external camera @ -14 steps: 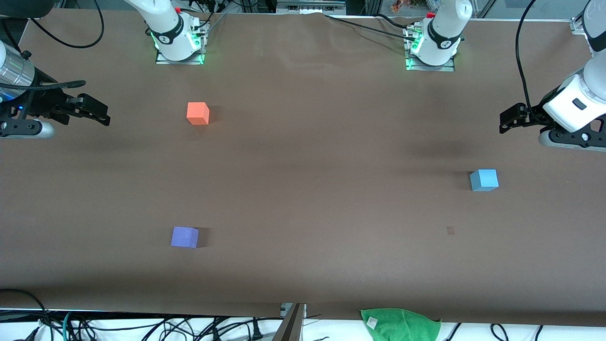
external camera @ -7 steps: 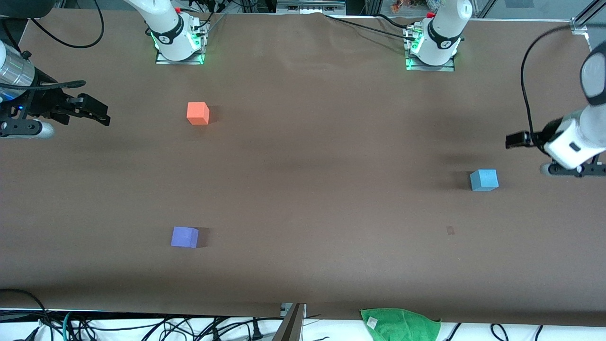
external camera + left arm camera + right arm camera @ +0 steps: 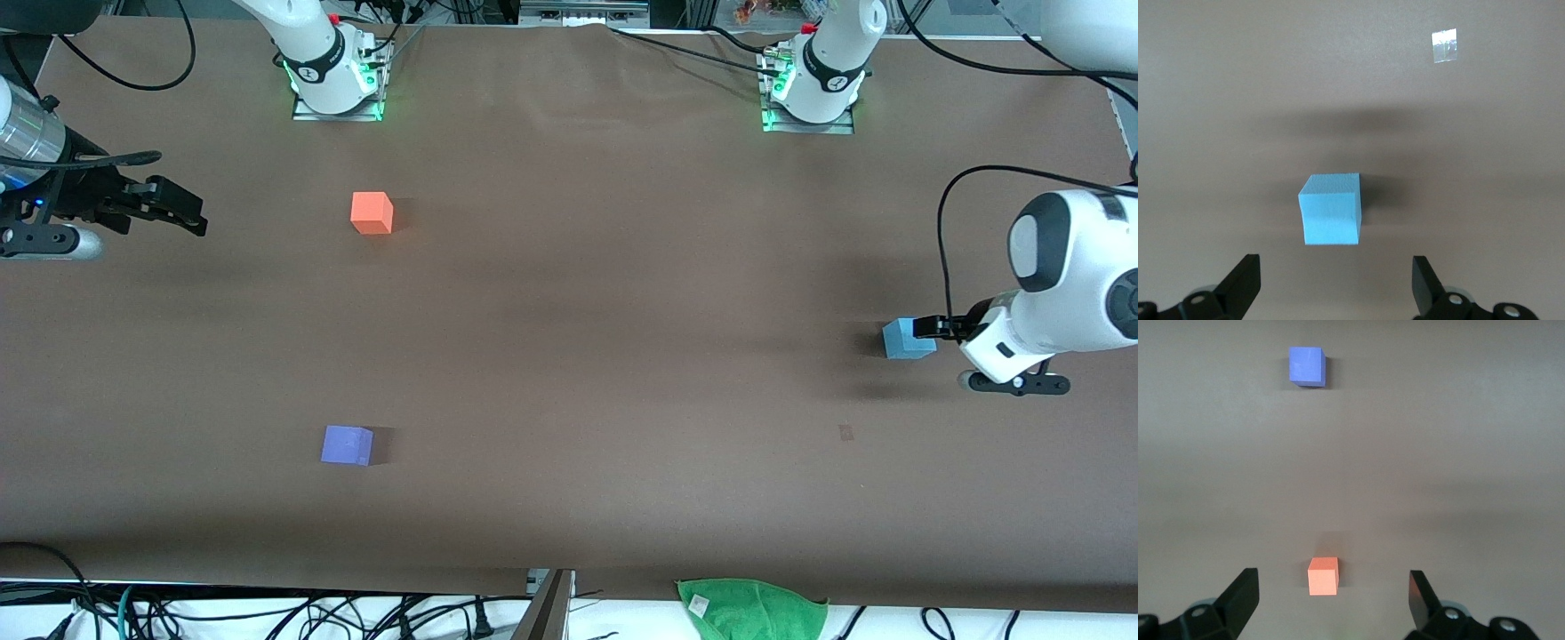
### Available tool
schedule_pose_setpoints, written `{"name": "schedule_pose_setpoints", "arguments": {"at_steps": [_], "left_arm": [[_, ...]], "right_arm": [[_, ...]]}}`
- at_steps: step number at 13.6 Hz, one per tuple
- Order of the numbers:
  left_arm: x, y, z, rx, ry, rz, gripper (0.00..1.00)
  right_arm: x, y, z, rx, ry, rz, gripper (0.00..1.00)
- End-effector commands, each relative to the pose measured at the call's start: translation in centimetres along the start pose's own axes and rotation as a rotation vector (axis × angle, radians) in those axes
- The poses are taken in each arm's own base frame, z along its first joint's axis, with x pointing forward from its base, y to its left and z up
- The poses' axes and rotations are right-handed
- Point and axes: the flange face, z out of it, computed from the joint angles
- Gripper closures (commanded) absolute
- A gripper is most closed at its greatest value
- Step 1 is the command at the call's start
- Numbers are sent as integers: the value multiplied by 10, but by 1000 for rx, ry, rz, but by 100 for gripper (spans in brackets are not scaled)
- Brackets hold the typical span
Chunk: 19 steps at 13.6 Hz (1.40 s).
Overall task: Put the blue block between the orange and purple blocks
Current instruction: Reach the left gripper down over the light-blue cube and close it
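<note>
- Left end effector: fingers spread, holding nothing, positioned over the table just beside the blue block, toward the left arm's end.
- Blue block: rests on the table ahead of the spread fingertips, not between them.
- Right end effector: waits with fingers spread at the right arm's end; the orange block and purple block lie well apart from it.

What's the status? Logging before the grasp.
Left pincer open, over the blue block, not touching. Right pincer open, waiting well away from the orange block. Purple block nearer the camera; nothing between them.
</note>
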Motion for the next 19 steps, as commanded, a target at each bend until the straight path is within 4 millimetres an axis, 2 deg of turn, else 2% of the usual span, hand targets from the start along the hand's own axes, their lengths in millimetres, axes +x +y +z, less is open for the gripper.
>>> {"name": "schedule_pose_setpoints", "arguments": {"at_steps": [1, 3, 8, 11, 15, 18, 19], "left_arm": [[-17, -9, 42, 10, 57, 71, 0], [-24, -23, 67, 8, 96, 112, 0], [-31, -30, 117, -5, 125, 99, 0], [-31, -29, 123, -7, 116, 102, 0], [-25, -25, 146, -15, 121, 106, 0], [-24, -25, 150, -17, 120, 105, 0], [-24, -24, 154, -18, 118, 107, 31]], "right_arm": [[-1, 0, -3, -6, -3, -7, 1], [-1, 0, -3, -6, -3, -7, 1], [-1, 1, -3, -6, -3, -5, 1], [-1, 0, -3, -6, -3, -7, 1], [-1, 0, -3, -6, -3, -7, 1], [-1, 0, -3, -6, -3, -7, 1], [-1, 0, -3, -6, -3, -7, 1]]}}
